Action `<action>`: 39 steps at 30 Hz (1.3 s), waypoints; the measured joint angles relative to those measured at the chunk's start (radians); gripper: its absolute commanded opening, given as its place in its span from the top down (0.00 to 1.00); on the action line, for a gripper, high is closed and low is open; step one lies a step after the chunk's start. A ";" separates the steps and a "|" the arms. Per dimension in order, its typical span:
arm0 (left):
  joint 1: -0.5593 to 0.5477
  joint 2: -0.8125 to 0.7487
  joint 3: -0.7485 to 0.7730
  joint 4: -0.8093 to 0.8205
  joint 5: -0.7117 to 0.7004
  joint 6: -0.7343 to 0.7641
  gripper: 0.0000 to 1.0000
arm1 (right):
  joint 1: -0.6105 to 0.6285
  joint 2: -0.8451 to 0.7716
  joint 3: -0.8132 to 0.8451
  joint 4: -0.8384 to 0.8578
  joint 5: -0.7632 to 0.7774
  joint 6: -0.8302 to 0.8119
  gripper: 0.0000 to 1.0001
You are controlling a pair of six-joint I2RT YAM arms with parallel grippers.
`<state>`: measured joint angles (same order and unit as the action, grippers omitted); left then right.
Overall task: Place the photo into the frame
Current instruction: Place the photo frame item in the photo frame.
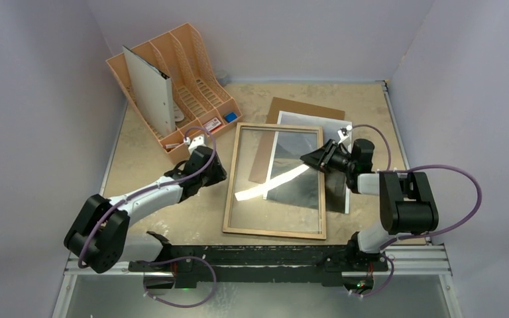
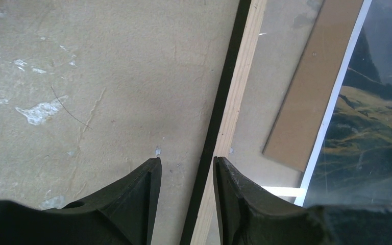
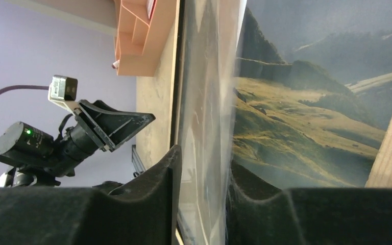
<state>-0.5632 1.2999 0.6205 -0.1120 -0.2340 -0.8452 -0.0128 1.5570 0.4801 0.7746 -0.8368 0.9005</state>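
Observation:
The frame (image 1: 275,232) lies flat mid-table, light wood face up. The photo (image 1: 337,192) lies under its right half and sticks out past the right rim. Its mountains show through the glass (image 3: 311,102). My left gripper (image 1: 219,173) hovers open over the frame's left rim (image 2: 235,102). The rim's black outer edge runs between the left gripper's fingertips (image 2: 186,163). My right gripper (image 1: 308,159) is at the frame's right rim. Its fingers stand on either side of the glass edge (image 3: 203,158), one finger blurred behind the pane. Whether they press on it does not show.
A brown backing board (image 1: 305,107) lies under the frame's top right part and shows through the glass (image 2: 311,102). A peach desk organizer (image 1: 172,79) with a white panel stands at the back left. Walls close in the table on three sides.

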 measured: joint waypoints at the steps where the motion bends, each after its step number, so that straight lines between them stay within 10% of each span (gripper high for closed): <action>1: 0.000 0.003 -0.002 0.005 0.008 0.001 0.55 | 0.000 0.003 -0.002 0.000 -0.001 -0.005 0.73; 28: 0.000 0.146 -0.003 0.108 0.164 0.081 0.50 | 0.000 0.154 0.021 -0.044 0.021 -0.032 0.80; 39: 0.000 0.205 0.039 0.116 0.179 0.109 0.68 | 0.023 0.156 0.042 -0.093 0.043 -0.055 0.79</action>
<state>-0.5632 1.5051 0.6594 0.0036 -0.0555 -0.7361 0.0105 1.7134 0.5220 0.6811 -0.7940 0.8455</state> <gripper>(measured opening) 0.378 0.207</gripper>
